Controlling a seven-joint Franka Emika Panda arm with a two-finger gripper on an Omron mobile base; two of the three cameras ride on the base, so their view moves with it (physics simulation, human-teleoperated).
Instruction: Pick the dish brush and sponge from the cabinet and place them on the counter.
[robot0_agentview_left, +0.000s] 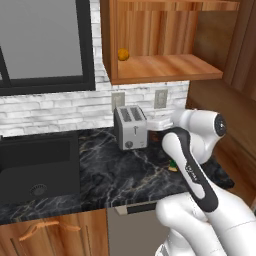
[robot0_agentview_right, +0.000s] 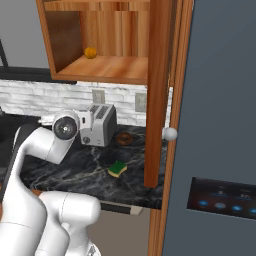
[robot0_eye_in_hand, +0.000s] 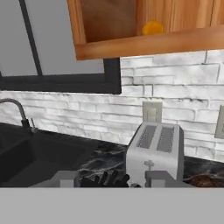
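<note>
In the hand view my gripper (robot0_eye_in_hand: 111, 181) is shut on the dish brush (robot0_eye_in_hand: 104, 179), whose black bristles show between the two tips. The hand hovers low over the counter (robot0_agentview_left: 100, 170), just in front of the toaster. The sponge (robot0_agentview_right: 117, 168), green over yellow, lies flat on the counter (robot0_agentview_right: 75, 167) to the right of the arm; a sliver of the sponge (robot0_agentview_left: 173, 166) peeks past the forearm. The cabinet (robot0_agentview_left: 160, 70) stands open above, with a small orange ball (robot0_agentview_left: 122, 54) on its shelf. The cabinet (robot0_agentview_right: 105, 67) looks the same from the right.
A silver toaster (robot0_agentview_left: 130, 127) stands against the brick wall. The black sink (robot0_agentview_left: 35, 165) and faucet (robot0_eye_in_hand: 17, 109) lie to the left. The open cabinet door (robot0_agentview_right: 157, 90) with its knob (robot0_agentview_right: 170, 133) hangs over the counter's right end. A brown ring-shaped item (robot0_agentview_right: 124, 138) lies beside the toaster.
</note>
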